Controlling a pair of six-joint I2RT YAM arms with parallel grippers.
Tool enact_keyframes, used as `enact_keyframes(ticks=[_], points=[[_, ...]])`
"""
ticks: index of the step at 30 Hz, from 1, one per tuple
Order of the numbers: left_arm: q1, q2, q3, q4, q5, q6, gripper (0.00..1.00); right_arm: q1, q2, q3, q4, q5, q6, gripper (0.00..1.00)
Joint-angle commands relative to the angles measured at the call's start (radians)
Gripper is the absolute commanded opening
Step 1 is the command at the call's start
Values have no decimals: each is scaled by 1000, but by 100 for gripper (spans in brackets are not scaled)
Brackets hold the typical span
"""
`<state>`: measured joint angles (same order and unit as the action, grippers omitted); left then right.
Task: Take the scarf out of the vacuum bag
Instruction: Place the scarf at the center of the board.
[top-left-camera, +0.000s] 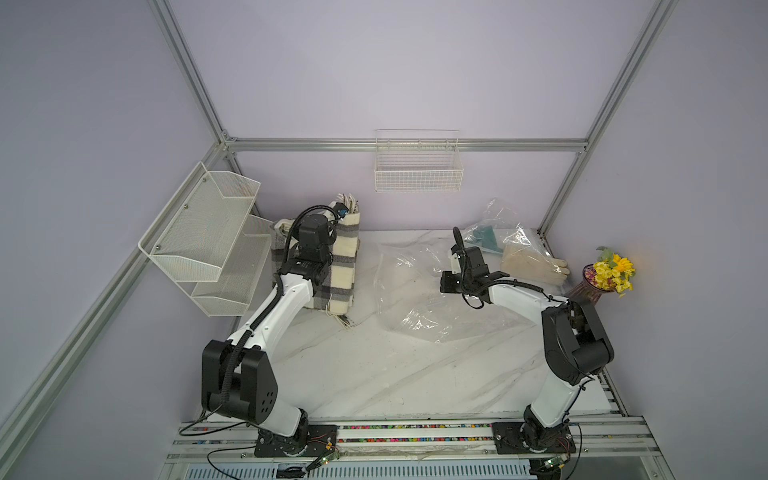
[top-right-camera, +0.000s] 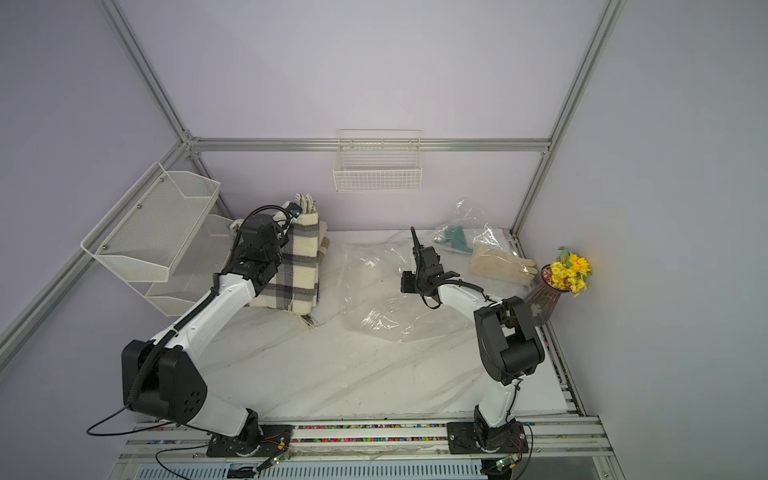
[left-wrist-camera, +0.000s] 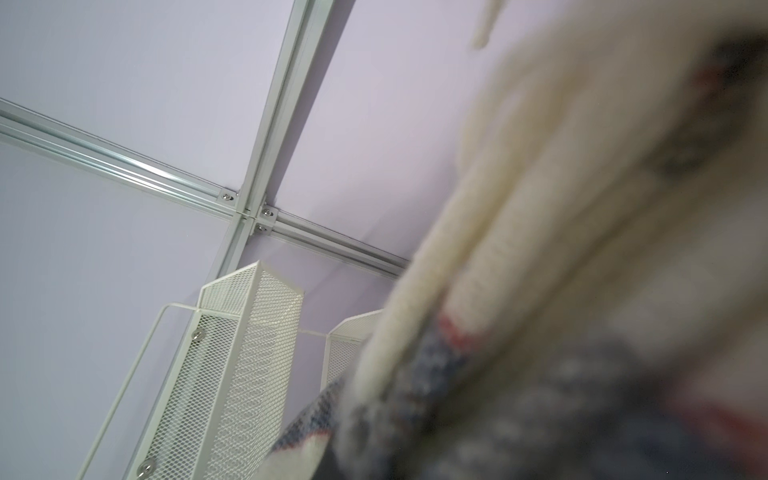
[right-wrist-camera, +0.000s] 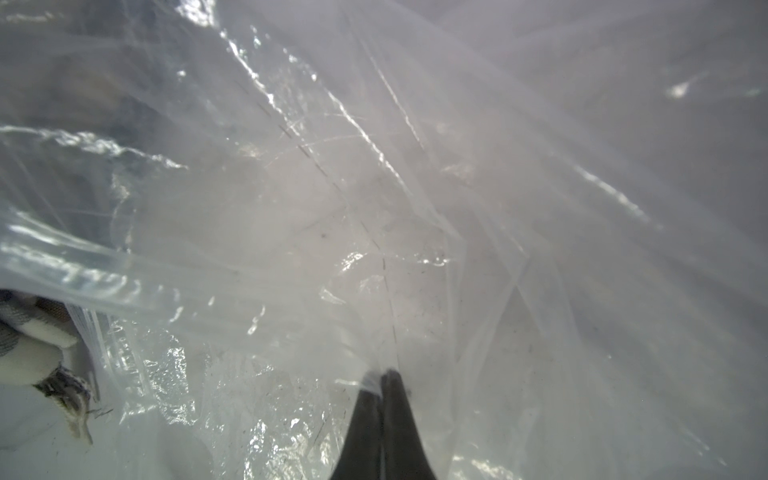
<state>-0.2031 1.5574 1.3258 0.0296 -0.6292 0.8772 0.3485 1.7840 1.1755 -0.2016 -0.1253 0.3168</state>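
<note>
Step in hand: extraction looks essentially complete. The scarf (top-left-camera: 345, 257) is clear of the vacuum bag (top-left-camera: 409, 299) and draped in a folded heap at the left rear of the surface (top-left-camera: 374, 374), just beside the bag's left edge. No plastic lies over it in either top view. The left end effector (top-left-camera: 338, 212) is at the scarf's far end, which stands lifted above the heap. The jaws are buried in wool, and the left wrist view gives blurred cream and grey folds close to the lens. I read it as closed narrow on that end of the scarf. The right end effector (right-wrist-camera: 380, 376) has its fingers pressed together on a pleat of the clear film, with creases radiating from the pinch, so it is anchoring the bag. The bag lies crumpled mid-surface and appears empty. Next move, by judgement: lower the scarf onto the surface away from the bag, open the left jaws, then release the film. The near fringe (top-left-camera: 341, 320) trails close to the bag's edge and could snag.
</note>
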Motion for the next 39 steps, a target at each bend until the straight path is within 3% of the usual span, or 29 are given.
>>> enact_keyframes(ticks=[1, 12, 26, 27, 28, 30, 31, 32, 39], points=[[33, 29, 90, 159, 19, -71, 0, -5, -14, -11, 4, 1, -4, 0], [55, 275, 275, 168, 49, -98, 0, -6, -4, 0, 4, 5, -14, 0], [77, 625, 514, 118, 73, -253, 0, -5, 20, -7, 19, -5, -28, 0], [82, 650, 530, 104, 67, -278, 9, -5, 20, -6, 18, -6, -30, 0], [85, 670, 545, 89, 64, -306, 28, -5, 20, -7, 17, -7, -31, 0], [89, 697, 555, 82, 55, -337, 77, -5, 21, -4, 17, -7, -33, 0], [91, 706, 555, 81, 57, -346, 95, -5, 20, -3, 17, -8, -34, 0], [92, 713, 555, 85, 54, -353, 100, -6, 21, -2, 16, -10, -34, 0], [109, 764, 596, 54, 49, -385, 100, -5, 35, -1, 18, -19, -35, 0]])
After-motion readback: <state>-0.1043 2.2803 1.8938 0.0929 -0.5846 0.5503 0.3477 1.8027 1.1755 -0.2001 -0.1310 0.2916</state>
